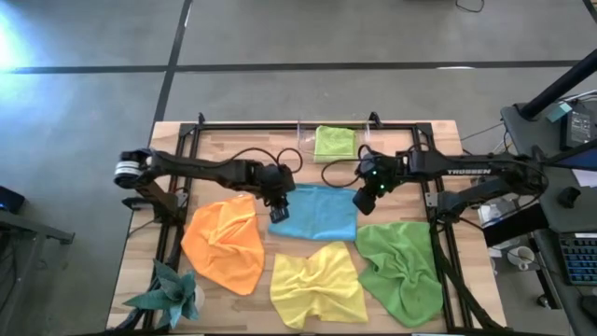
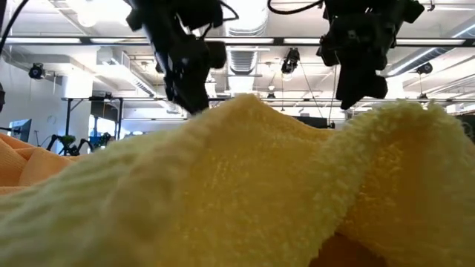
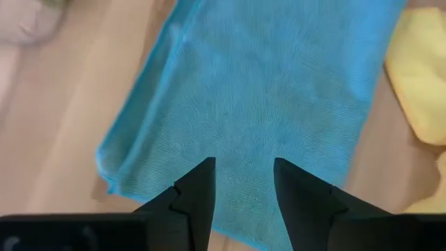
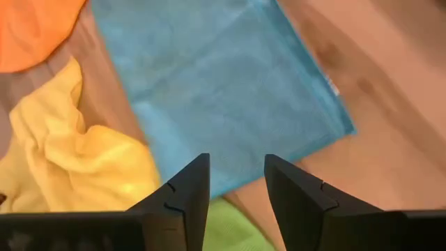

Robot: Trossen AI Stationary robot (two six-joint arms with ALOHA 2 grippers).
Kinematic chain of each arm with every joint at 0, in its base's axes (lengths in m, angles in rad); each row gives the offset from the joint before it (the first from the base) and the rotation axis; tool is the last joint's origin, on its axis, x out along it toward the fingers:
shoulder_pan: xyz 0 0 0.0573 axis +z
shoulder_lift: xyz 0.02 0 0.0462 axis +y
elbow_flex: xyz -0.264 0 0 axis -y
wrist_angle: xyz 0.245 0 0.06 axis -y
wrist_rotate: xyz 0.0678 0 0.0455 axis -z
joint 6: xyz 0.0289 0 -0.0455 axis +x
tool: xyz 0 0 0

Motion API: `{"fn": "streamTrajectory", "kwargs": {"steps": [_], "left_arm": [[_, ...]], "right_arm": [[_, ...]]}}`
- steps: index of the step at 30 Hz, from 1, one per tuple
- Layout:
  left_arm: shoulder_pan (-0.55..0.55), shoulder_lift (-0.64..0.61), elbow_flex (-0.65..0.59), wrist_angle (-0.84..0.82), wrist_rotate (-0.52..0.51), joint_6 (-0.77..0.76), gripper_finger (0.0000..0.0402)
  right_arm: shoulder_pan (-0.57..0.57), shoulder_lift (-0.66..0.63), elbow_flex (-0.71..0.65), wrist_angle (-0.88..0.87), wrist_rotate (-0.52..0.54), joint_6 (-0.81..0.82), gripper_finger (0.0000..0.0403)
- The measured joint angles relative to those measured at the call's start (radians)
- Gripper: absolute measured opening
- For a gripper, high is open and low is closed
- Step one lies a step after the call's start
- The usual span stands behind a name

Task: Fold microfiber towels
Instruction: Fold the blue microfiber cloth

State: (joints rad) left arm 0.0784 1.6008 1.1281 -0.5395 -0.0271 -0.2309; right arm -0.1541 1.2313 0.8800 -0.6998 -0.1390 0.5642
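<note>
A blue towel (image 1: 319, 213) lies folded flat at the table's middle. My left gripper (image 1: 278, 213) hovers open above its left edge, and my right gripper (image 1: 366, 200) hovers open above its right edge; neither touches it. In the left wrist view the blue towel (image 3: 265, 90) lies beyond the open fingers. The right wrist view shows the blue towel (image 4: 223, 90) the same way. An orange towel (image 1: 224, 245), a yellow towel (image 1: 317, 285) and a darker green towel (image 1: 401, 271) lie crumpled along the near side. A lime green towel (image 1: 335, 142) lies folded at the far edge.
A teal spiky ornament (image 1: 168, 294) sits at the near left corner. A black frame (image 1: 187, 149) runs round the wooden table. The yellow towel (image 2: 245, 185) fills the low view, with both grippers above it.
</note>
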Motion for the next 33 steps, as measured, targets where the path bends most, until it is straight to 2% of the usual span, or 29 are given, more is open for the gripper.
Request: {"fn": "streamTrajectory", "kwargs": {"steps": [3, 9, 27, 30, 33], "left_arm": [[0.000, 0.011, -0.052, 0.079, 0.002, -0.025, 0.0130], [0.000, 0.042, -0.126, 0.134, 0.025, -0.052, 0.0130], [0.059, 0.169, -0.126, 0.160, 0.034, -0.045, 0.0130], [0.089, 0.171, -0.126, 0.162, -0.017, 0.012, 0.0130], [0.121, 0.172, -0.127, 0.149, -0.160, 0.139, 0.0130]], "right_arm": [[0.017, 0.021, -0.004, 0.001, 0.000, 0.018, 0.0131], [0.026, 0.061, -0.004, 0.002, 0.000, 0.037, 0.0132], [0.025, 0.074, -0.004, 0.011, 0.001, 0.164, 0.0120], [0.025, 0.074, -0.004, 0.013, 0.001, 0.198, 0.0117], [0.026, 0.074, -0.004, 0.020, 0.005, 0.220, 0.0116]]}}
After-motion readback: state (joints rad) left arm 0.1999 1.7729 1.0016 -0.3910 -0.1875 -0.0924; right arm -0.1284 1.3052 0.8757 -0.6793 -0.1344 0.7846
